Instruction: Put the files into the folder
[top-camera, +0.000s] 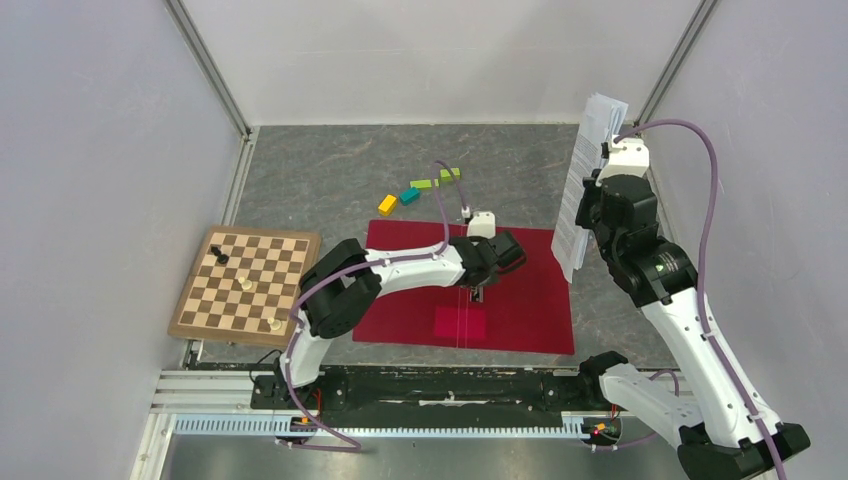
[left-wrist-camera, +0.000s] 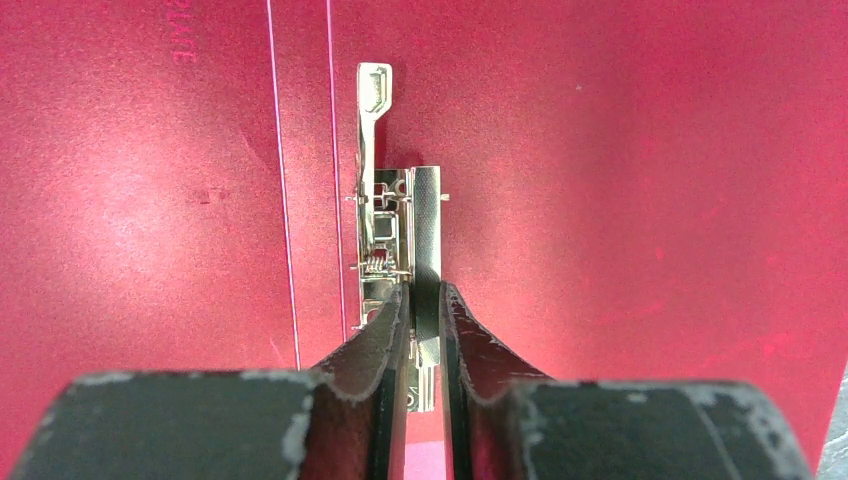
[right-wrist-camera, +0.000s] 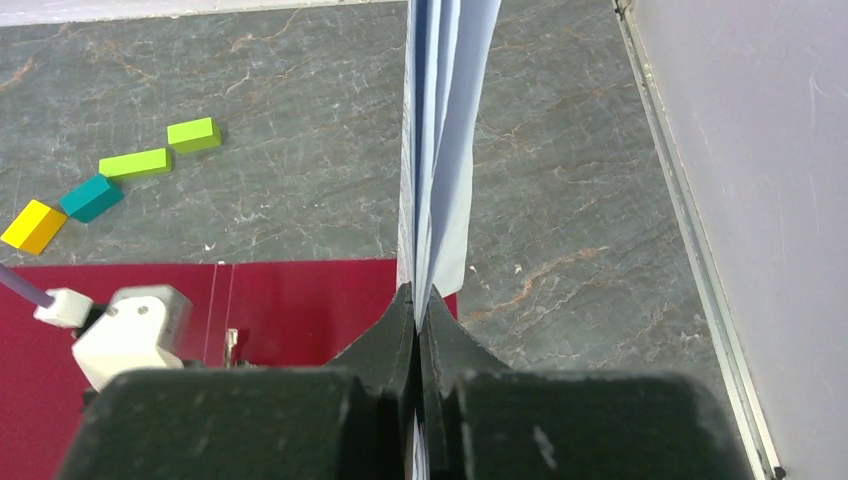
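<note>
The folder (top-camera: 520, 290) lies open and flat on the table, crimson inside, and it fills the left wrist view (left-wrist-camera: 650, 200). Its metal clip (left-wrist-camera: 385, 200) runs down the middle. My left gripper (left-wrist-camera: 426, 300) reaches down over the folder's centre (top-camera: 478, 292), shut on the clip's dark bar. The files (top-camera: 590, 180), white printed sheets, hang upright beside the folder's right edge. My right gripper (right-wrist-camera: 417, 300) is shut on their side edge, and the sheets (right-wrist-camera: 440, 130) fan upward from the fingertips.
A wooden chessboard (top-camera: 245, 283) with a few pieces sits left of the folder. Yellow, teal and green blocks (top-camera: 420, 188) lie behind it, also in the right wrist view (right-wrist-camera: 140, 162). White walls enclose the table on three sides; the right wall (right-wrist-camera: 760, 200) is close to the files.
</note>
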